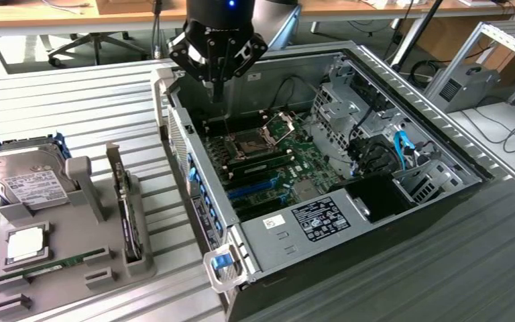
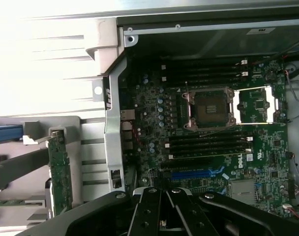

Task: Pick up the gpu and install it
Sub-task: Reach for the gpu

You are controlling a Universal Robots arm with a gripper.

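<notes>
Pincer (image 1: pixel 217 90) is hanging over the open computer case (image 1: pixel 271 235), its fingers pressed together and gripping nothing. The gpu (image 1: pixel 131 215) is standing edge-on in the grey holder (image 1: pixel 56 285) on the counter (image 1: pixel 61 107). It is sitting well apart from the pincer, toward the exterior view's left, outside the case.

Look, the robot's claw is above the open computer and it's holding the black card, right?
No. The claw is above the open computer, but it is shut on nothing. The black card stands in the grey holder beside the computer, as the exterior view shows.
</notes>
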